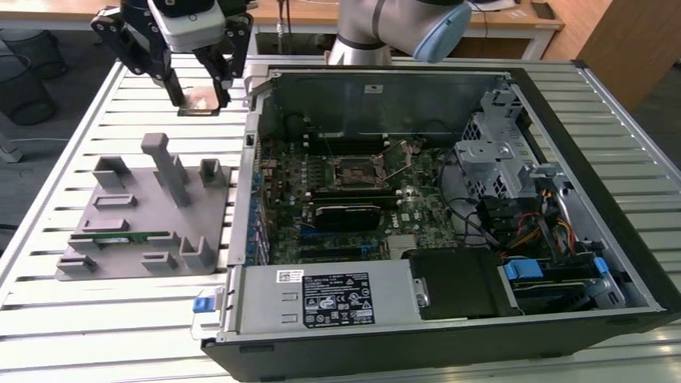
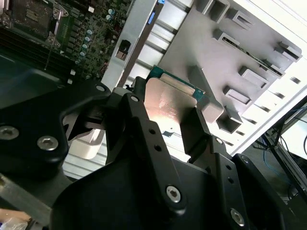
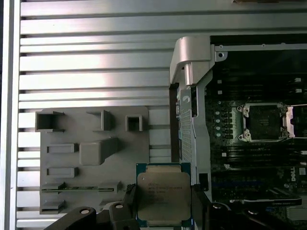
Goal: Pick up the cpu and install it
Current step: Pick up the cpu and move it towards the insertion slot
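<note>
The cpu (image 1: 202, 101) is a flat square chip with a silvery top. It hangs in the air above the slatted table, at the far left of the exterior view beside the case's back corner. My gripper (image 1: 198, 94) is shut on it, one black finger on each side. In both wrist views the cpu (image 3: 163, 194) (image 2: 169, 103) sits level between the fingers (image 3: 129, 197). The motherboard's empty cpu socket (image 1: 360, 171) (image 3: 265, 122) lies inside the open computer case (image 1: 553, 104), apart from the gripper and toward the exterior view's right.
A grey parts fixture (image 1: 149, 207) (image 3: 91, 158) lies on the table left of the case, with upright posts and a green memory stick (image 1: 123, 237) in one slot. The case's metal wall (image 1: 251, 159) stands between the fixture and the motherboard. The arm's base (image 1: 372, 32) is behind the case.
</note>
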Available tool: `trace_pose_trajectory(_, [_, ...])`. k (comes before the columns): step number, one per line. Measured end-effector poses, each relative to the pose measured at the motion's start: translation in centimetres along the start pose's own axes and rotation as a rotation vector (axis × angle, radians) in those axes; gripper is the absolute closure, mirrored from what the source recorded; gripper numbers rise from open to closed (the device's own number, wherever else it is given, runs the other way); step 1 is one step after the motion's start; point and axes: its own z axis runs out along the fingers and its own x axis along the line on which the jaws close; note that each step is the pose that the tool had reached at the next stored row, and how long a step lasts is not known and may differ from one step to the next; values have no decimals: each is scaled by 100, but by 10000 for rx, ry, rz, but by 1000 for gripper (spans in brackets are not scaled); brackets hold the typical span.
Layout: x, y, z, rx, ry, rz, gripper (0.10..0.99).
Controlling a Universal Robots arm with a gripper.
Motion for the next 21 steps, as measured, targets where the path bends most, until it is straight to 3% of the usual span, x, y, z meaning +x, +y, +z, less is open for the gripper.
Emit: trace_pose_trajectory(21, [-159, 6, 8, 1, 1, 0, 549])
